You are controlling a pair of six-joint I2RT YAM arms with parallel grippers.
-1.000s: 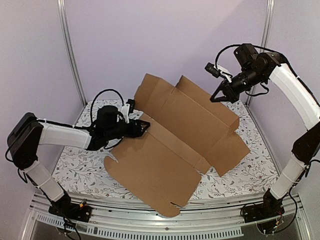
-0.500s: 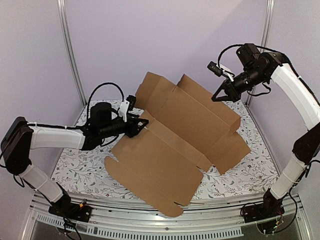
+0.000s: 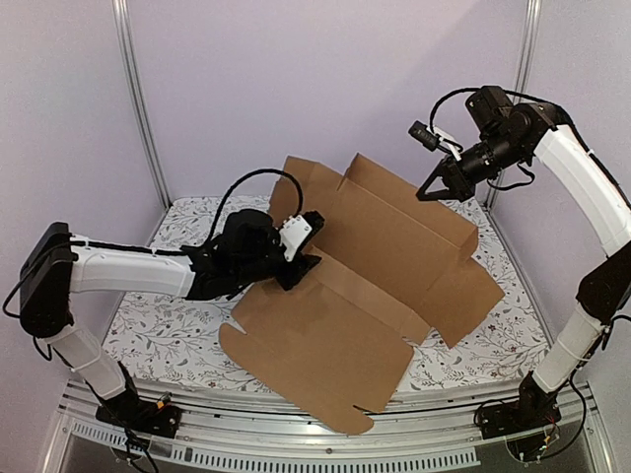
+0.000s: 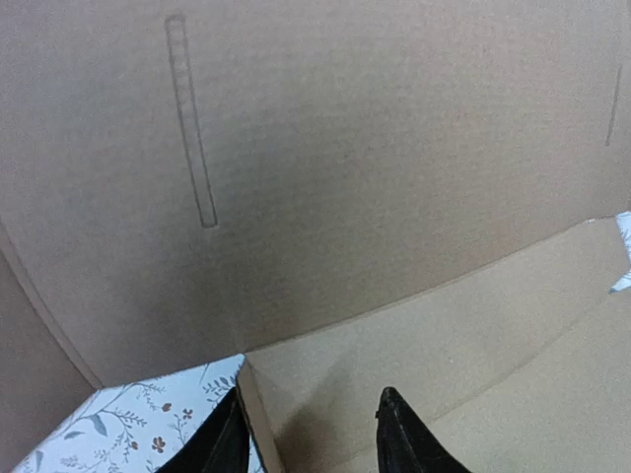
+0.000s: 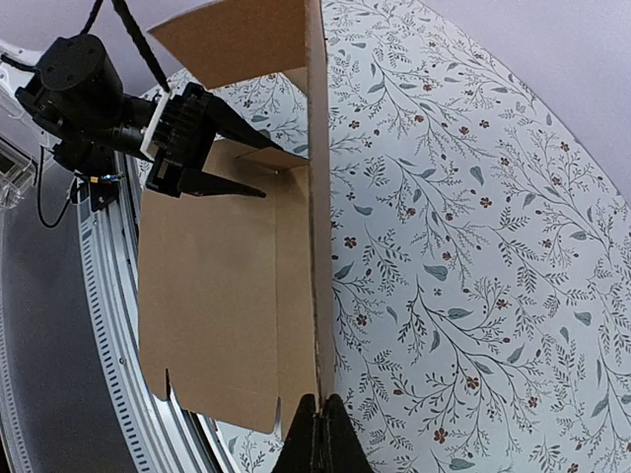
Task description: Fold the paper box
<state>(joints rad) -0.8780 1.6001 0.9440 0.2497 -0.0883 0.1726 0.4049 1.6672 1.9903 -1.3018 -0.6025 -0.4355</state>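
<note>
Paper box (one wall upright), left jaws apart astride a flap edge, right jaws together at wall top

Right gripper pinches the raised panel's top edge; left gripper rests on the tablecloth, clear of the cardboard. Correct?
Only the left part is wrong. The left gripper is at the paper box, jaws apart astride a side flap's edge, as the left wrist view shows. The right gripper does pinch the raised panel's top edge.

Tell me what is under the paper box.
The paper box lies on the floral table cover, which shows beside its edges. Whatever sits beneath the sheet's middle is hidden by the cardboard.
</note>
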